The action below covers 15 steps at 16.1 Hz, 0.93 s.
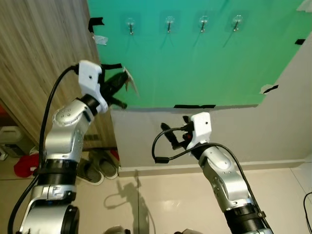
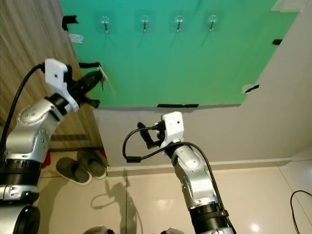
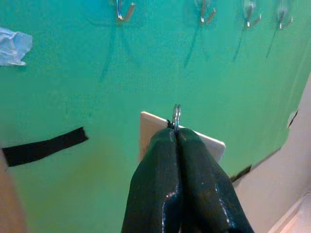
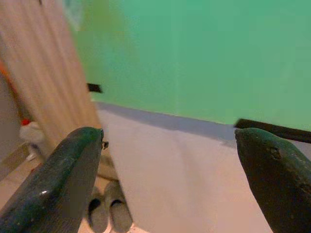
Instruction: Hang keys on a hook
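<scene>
A green sheet (image 1: pixel 204 58) taped to the wall carries a row of several clear hooks near its top, the leftmost hook (image 1: pixel 130 25) nearest my raised arm. My left gripper (image 1: pixel 126 84) is shut on a key ring with a white tag (image 3: pixel 148 127); the metal ring (image 3: pixel 176 116) pokes up between the fingertips. It hovers at the sheet's lower left, well below the leftmost hook (image 3: pixel 121 9). My right gripper (image 1: pixel 174 130) is open and holds nothing, lower down in front of the white wall below the sheet.
A wooden panel (image 1: pixel 39 63) stands to the left of the sheet. Grey slippers (image 1: pixel 97 168) lie on the tiled floor at its foot, beside a red object (image 1: pixel 24 165). Black tape strips (image 1: pixel 194 106) hold the sheet's edges. A black cable (image 1: pixel 307 204) lies at the right.
</scene>
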Motion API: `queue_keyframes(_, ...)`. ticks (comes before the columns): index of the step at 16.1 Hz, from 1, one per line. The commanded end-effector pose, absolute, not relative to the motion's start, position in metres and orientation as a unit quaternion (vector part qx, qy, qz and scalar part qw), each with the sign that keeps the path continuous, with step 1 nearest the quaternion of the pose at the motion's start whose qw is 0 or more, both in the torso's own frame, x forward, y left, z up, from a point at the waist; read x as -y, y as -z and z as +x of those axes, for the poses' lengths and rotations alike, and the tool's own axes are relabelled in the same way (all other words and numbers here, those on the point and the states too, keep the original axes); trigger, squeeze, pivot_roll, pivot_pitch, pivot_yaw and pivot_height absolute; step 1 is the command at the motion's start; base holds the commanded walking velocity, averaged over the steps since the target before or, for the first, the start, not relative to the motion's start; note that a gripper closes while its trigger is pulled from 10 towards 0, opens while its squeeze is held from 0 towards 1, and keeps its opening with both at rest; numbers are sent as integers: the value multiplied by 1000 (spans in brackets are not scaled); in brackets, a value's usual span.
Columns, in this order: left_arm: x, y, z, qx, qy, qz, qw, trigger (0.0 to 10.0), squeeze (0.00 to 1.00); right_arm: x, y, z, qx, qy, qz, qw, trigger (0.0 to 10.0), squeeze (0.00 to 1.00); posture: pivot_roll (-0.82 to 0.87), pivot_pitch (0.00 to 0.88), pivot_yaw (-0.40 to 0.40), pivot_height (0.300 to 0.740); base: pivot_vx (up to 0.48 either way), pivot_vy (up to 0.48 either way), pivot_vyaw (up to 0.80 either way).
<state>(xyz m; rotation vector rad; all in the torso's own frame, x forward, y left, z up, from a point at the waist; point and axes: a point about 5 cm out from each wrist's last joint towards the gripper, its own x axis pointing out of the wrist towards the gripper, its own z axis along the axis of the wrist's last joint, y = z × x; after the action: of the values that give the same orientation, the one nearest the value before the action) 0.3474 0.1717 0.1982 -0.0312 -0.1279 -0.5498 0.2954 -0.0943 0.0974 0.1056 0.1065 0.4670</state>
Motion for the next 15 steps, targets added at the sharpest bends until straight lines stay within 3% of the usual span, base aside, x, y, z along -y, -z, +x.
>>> queue_keyframes(1, -163, -202, 349, 61, 290, -38, 954, 10000, 0, 99, -100, 299, -45, -216, 46, 974, 10000, 0, -51, 27, -23, 740, 0, 0, 0)
queue_keyframes(5, -146, -208, 352, 57, 351, -69, 932, 10000, 0, 98, -100, 301, -43, -213, 41, 975, 10000, 0, -53, 22, -31, 740, 0, 0, 0)
queue_keyframes(8, -149, -220, 365, 55, 382, -49, 921, 10000, 0, 94, -100, 302, -42, -214, 40, 975, 10000, 0, -58, 19, -29, 740, 0, 0, 0)
queue_keyframes(15, -169, -263, 399, 76, 349, -33, 933, 10000, 0, 95, -99, 299, -37, -206, 37, 977, 10000, 0, -85, 13, -15, 740, 0, 0, 0)
